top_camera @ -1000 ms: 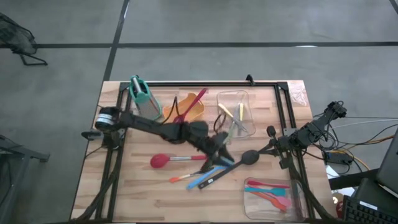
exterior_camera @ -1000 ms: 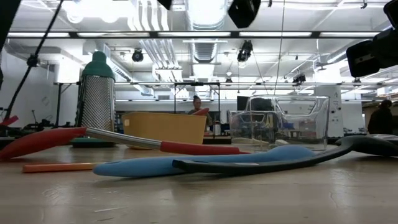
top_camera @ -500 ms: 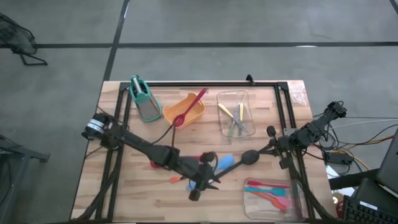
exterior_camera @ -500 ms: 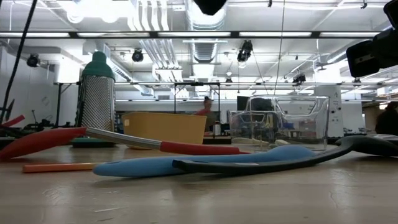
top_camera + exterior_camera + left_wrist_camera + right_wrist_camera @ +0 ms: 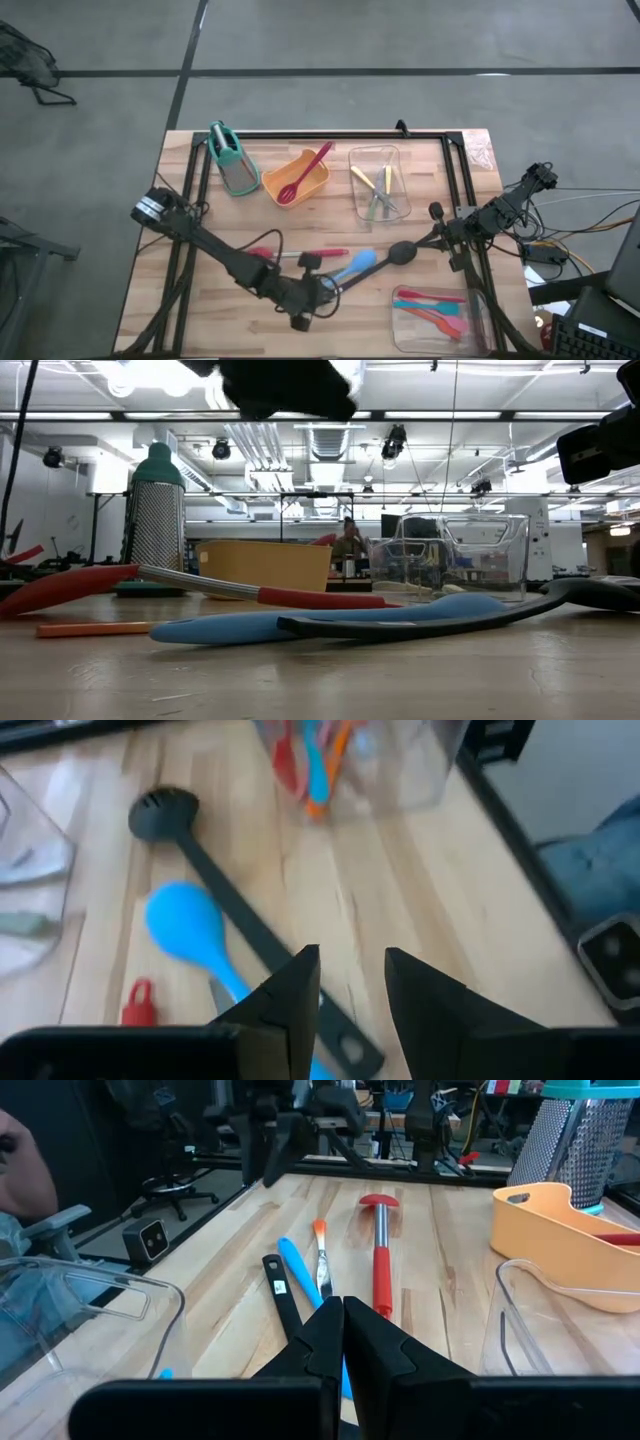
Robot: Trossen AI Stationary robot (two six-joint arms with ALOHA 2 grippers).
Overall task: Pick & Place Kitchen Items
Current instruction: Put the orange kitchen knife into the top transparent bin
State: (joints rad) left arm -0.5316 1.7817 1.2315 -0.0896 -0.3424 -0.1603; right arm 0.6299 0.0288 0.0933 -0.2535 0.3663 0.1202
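Surface: pale wooden table (image 5: 220,310).
Left gripper (image 5: 350,982): fingers parted, empty, directly above the handle of the long black plastic ladle (image 5: 225,904); handle runs diagonally ahead toward its bowl.
Right gripper (image 5: 343,1318): closed, parked farther off.

Left end effector (image 5: 322,290) (fingers apart) hovers over the black ladle (image 5: 385,260) handle.

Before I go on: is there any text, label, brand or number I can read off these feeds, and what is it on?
No text can be read in any view.
White sticker on the black ladle handle: a label is there, but too small to read.
Grey box beside the table: it bears a mark, too blurred to read.
Red spoon, blue spatula, orange tub, clear trays: no markings visible.
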